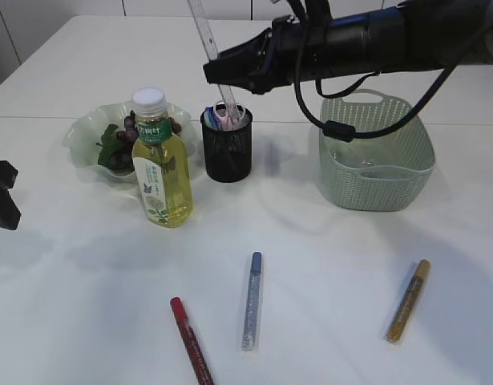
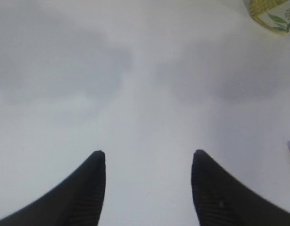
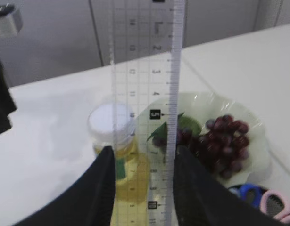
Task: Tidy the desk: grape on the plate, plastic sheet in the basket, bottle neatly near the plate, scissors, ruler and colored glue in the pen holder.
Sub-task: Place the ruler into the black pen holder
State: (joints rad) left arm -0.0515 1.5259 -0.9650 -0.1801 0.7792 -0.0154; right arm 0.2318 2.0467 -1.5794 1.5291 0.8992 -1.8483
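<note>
My right gripper (image 1: 228, 74) is shut on the clear ruler (image 1: 208, 36), whose lower end reaches into the black mesh pen holder (image 1: 227, 148). In the right wrist view the ruler (image 3: 145, 94) stands between the jaws (image 3: 144, 153). Scissors handles (image 1: 223, 119) stick out of the holder. The grapes (image 1: 132, 128) lie on the pale green plate (image 1: 86, 128). The bottle (image 1: 160, 164) stands upright in front of the plate. Red (image 1: 190, 341), blue (image 1: 252, 301) and gold (image 1: 409, 301) glue pens lie on the table. My left gripper (image 2: 148, 153) is open and empty over bare table.
The green basket (image 1: 376, 172) stands right of the pen holder, with something clear lying inside it. My left gripper (image 1: 2, 204) is at the far left edge of the exterior view. The right arm spans above the basket.
</note>
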